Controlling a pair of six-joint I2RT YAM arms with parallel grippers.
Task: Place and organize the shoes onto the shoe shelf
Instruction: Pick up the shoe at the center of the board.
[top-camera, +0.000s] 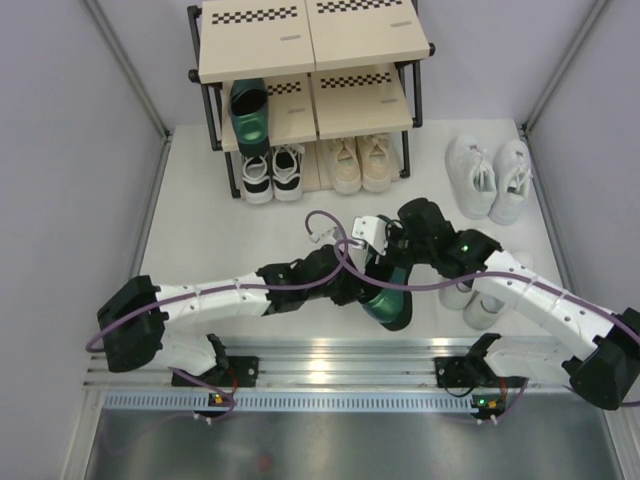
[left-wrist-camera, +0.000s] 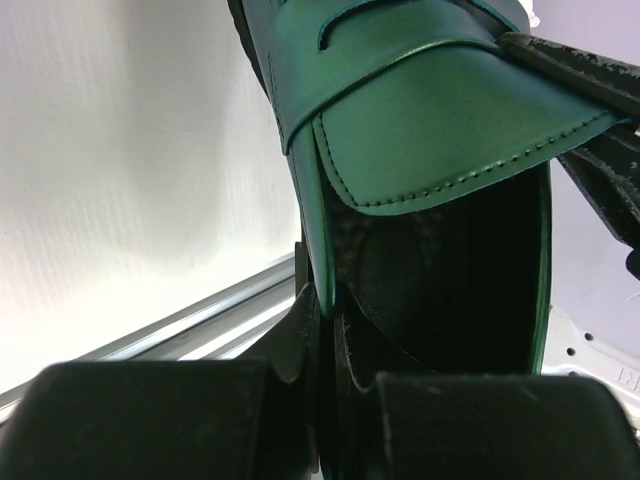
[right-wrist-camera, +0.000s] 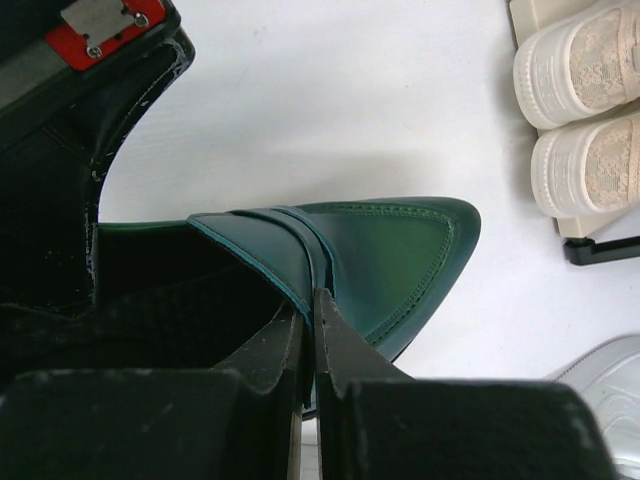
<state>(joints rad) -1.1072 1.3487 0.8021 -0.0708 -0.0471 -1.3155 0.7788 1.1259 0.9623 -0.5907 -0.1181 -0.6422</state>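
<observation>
1. Pinching one green shoe (top-camera: 392, 305) together, both grippers meet over the middle of the table (top-camera: 200, 230), near the front.
2. The left gripper (left-wrist-camera: 322, 330) has its fingers pressed tight on the shoe's thin side wall, near the strap.
3. The right gripper (right-wrist-camera: 310, 335) nips a side wall too, close to the strap across the top.
4. I cannot tell if the shoe touches the table.
5. The other green shoe (top-camera: 250, 110) is on the middle board of the shelf (top-camera: 300, 45), on the left.
6. On the bottom board, the black-and-white sneakers (top-camera: 272, 172) sit on the left and the beige sneakers (top-camera: 362, 163) on the right.
7. A white pair (top-camera: 490, 178) sits on the table just right of the shelf.
8. A second white pair (top-camera: 478, 312) lies near the front, partly under the right arm (top-camera: 540, 295).
</observation>
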